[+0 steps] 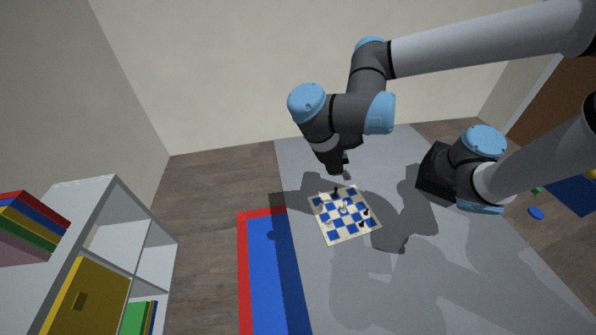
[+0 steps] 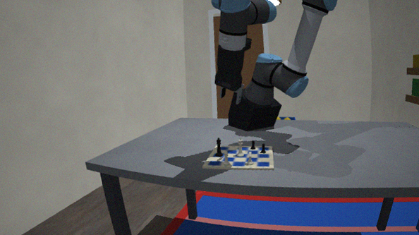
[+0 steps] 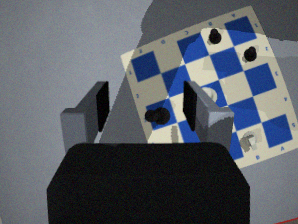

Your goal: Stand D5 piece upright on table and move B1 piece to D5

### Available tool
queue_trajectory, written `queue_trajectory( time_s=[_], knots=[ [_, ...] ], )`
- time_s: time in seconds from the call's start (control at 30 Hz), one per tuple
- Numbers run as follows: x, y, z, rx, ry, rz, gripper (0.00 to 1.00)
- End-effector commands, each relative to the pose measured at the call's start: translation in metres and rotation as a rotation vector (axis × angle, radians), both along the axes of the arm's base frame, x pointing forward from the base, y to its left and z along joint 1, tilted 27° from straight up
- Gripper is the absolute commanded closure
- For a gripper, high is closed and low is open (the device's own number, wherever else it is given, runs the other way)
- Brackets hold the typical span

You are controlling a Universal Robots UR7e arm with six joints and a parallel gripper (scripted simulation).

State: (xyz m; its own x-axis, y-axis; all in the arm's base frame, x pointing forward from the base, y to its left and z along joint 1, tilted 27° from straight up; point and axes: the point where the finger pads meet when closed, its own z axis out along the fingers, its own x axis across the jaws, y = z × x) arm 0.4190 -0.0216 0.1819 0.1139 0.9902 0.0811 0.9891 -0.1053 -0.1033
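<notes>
My gripper (image 1: 346, 168) (image 2: 231, 95) (image 3: 146, 96) is open and empty, high above the table beside the board's E side. The board (image 1: 351, 233) (image 2: 269, 166) (image 3: 128, 59) lies flat. A black pawn on B1 (image 1: 366, 211) (image 2: 253, 145) (image 3: 215, 36) stands upright. A white piece on D5 (image 1: 321, 207) (image 2: 227, 160) looks upright; in the wrist view my gripper hides it. A black pawn (image 1: 361, 224) (image 2: 263, 148) (image 3: 250, 54) stands on A2, a tall black king (image 1: 335, 193) (image 2: 219, 148) (image 3: 161, 115) on E3.
A tall white piece (image 1: 344, 207) (image 2: 240, 147) stands on C3, partly behind a finger in the wrist view. A small white piece (image 1: 328, 223) (image 2: 249, 159) (image 3: 250, 141) stands on B5. The arm's base (image 1: 436, 173) (image 2: 254, 115) is behind the board on the grey table (image 2: 140, 147).
</notes>
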Motion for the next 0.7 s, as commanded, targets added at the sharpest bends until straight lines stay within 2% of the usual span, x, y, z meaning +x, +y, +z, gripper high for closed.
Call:
queue_trajectory(
  time_s=[0.0, 0.43, 0.5, 0.67],
  knots=[
    [0.01, -0.022, -0.007, 0.073, 0.102, -0.078, 0.0],
    [0.04, -0.111, -0.03, 0.381, 0.418, -0.43, 0.0],
    [0.04, -0.111, -0.03, 0.381, 0.418, -0.43, 0.0],
    [0.046, -0.146, -0.04, 0.497, 0.521, -0.556, 0.0]
  ],
)
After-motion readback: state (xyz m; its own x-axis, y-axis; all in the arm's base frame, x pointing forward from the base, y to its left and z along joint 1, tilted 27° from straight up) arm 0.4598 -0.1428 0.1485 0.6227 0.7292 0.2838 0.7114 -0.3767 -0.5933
